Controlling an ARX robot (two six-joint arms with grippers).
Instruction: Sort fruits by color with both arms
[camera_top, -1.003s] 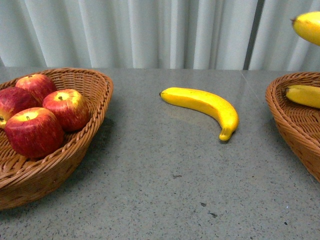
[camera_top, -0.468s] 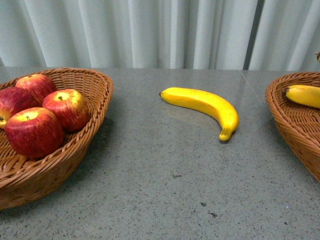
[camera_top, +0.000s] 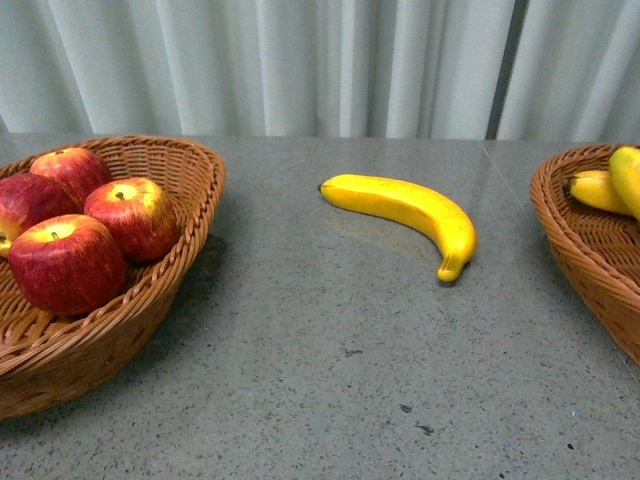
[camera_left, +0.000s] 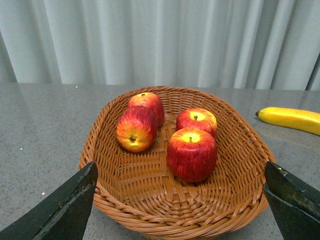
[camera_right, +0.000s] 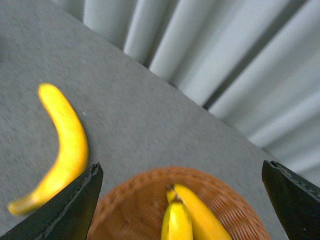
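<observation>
Now we see a second banana (camera_top: 628, 178) lying in the right basket (camera_top: 560, 240), close against the first banana (camera_top: 597, 190) that was already in there. One second ago that second banana was up in the air over the basket. Half a second ago it was almost out of the picture. The middle banana (camera_top: 410, 208) has not moved. It lies on the gray table (camera_top: 330, 380) between the two baskets, well apart from both. The four red apples (camera_top: 132, 217) sit close together in the left basket (camera_top: 180, 270), just as they did before. The right gripper (camera_right: 181, 167) is spread wide over the right basket. We see the two bananas in the basket between its black fingers (camera_right: 65, 210), but the fingers hold nothing and touch nothing. The left gripper (camera_left: 180, 172) is spread wide too, and it faces the left basket. We see the apples between its fingers (camera_left: 60, 210), but it holds nothing and touches nothing. A pale curtain (camera_top: 300, 60) hangs behind the table.
</observation>
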